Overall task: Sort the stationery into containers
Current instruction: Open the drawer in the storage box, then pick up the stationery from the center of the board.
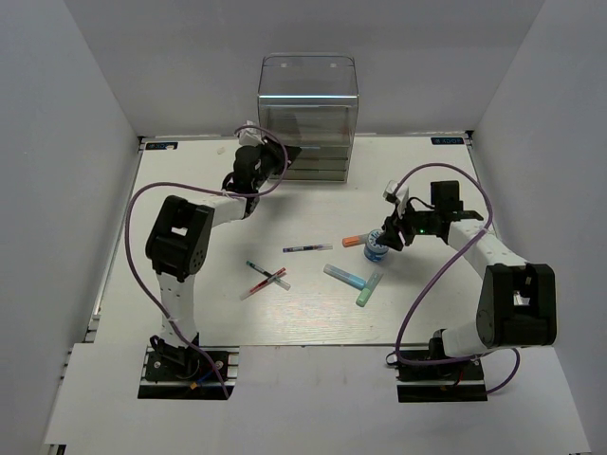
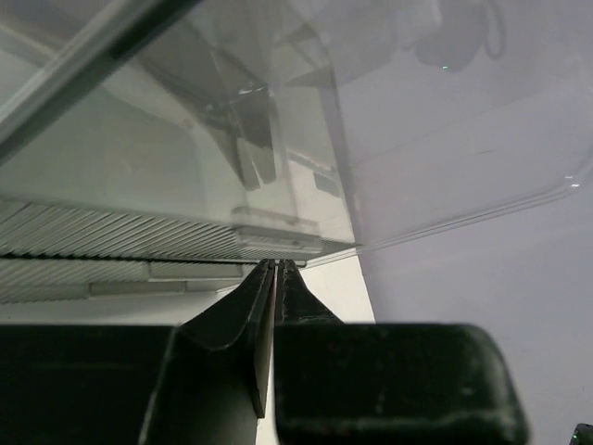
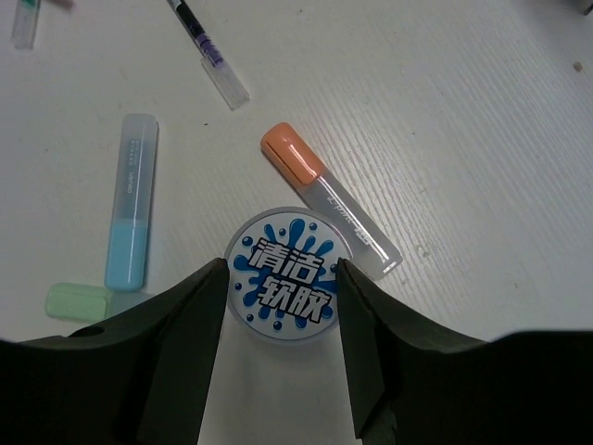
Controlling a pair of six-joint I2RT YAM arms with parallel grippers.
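The clear acrylic organizer point(image 1: 308, 104) stands at the back centre, with shallow drawers under a tall compartment. My left gripper point(image 1: 283, 157) is shut, its tips point(image 2: 275, 265) just under a drawer handle point(image 2: 278, 243) at the organizer's lower left. My right gripper point(image 1: 387, 237) is part open at the round blue-white roll point(image 3: 287, 273), one finger on each side; the roll point(image 1: 377, 248) sits low at the table. Beside it lie the orange-capped highlighter point(image 3: 329, 199), the blue highlighter point(image 3: 130, 218) and the mint green one point(image 3: 79, 301).
A dark pen point(image 1: 306, 248) lies mid-table. A red pen point(image 1: 260, 284) and a dark pen point(image 1: 267, 274) lie crossed to the left. The blue point(image 1: 343, 276) and mint point(image 1: 369, 288) highlighters lie near the front. White walls close in the left, right and back.
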